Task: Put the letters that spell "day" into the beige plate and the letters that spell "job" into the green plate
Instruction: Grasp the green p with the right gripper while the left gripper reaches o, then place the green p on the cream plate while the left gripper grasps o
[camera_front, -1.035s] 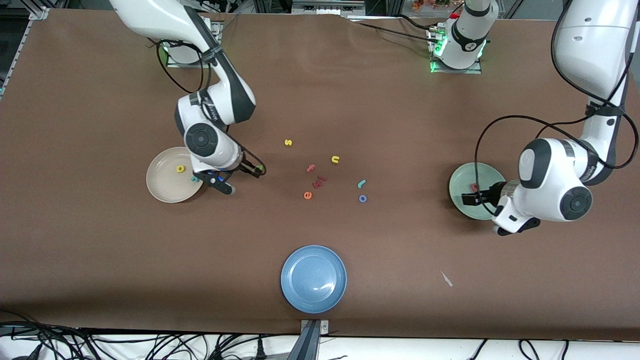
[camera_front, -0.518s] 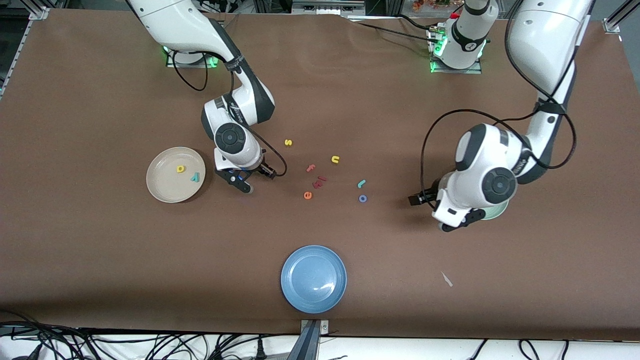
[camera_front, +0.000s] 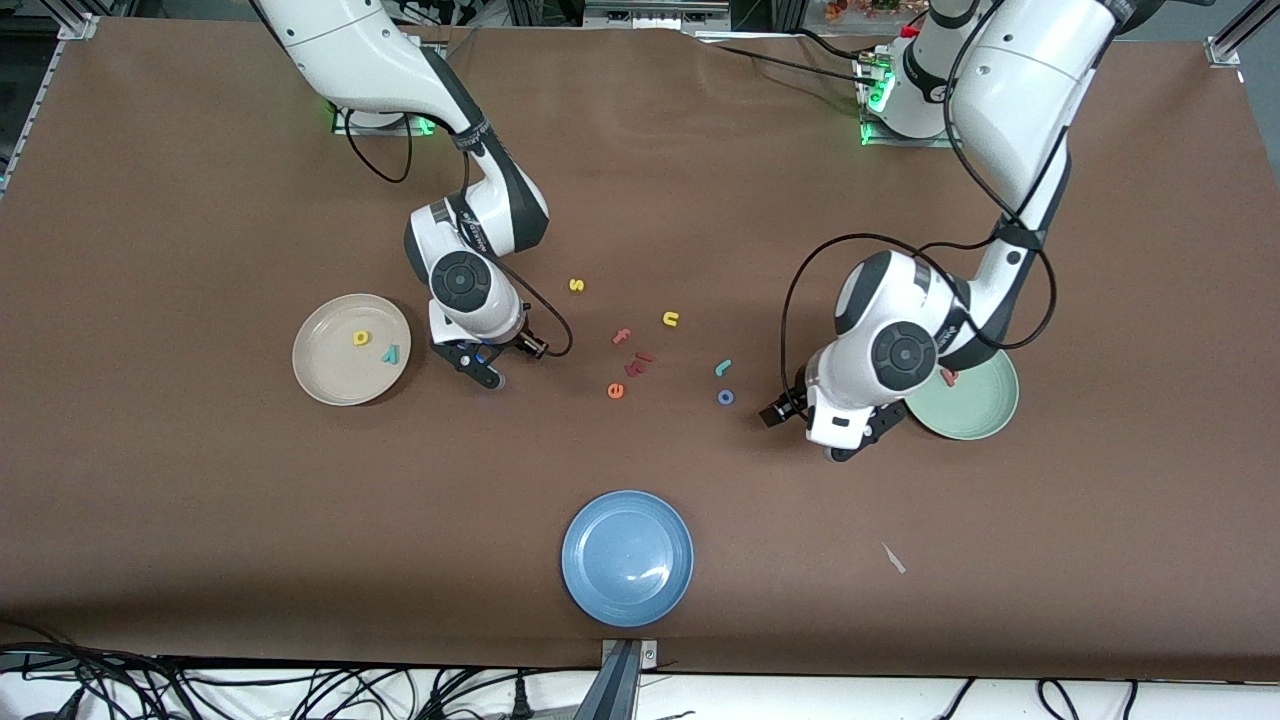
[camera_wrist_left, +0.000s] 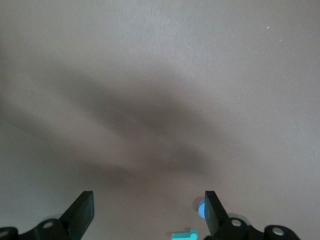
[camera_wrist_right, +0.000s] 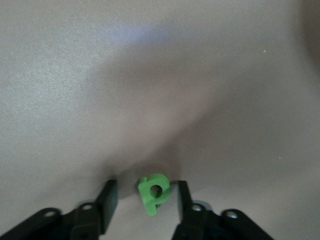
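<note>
Right end effector (camera_wrist_right: 146, 186) is down at the table just beside the beige plate (camera_front: 320, 385). Its fingers are half-open and straddle the green d (camera_wrist_right: 154, 194), not pinching it yet. Yellow a (camera_front: 361, 338) and teal y (camera_front: 390, 352) already sit in that plate, so d would finish "day". Left end effector (camera_wrist_left: 148, 196) is spread wide and empty, hovering by the teal j (camera_front: 722, 367) and blue o (camera_front: 725, 397) mid-frame, probably lining up for one of them. Salmon b (camera_front: 947, 377) lies in the green plate (camera_front: 985, 420).

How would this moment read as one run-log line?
right gripper: open astride d | left gripper: open above table near j, o | beige plate: a, y | green plate: b
</note>
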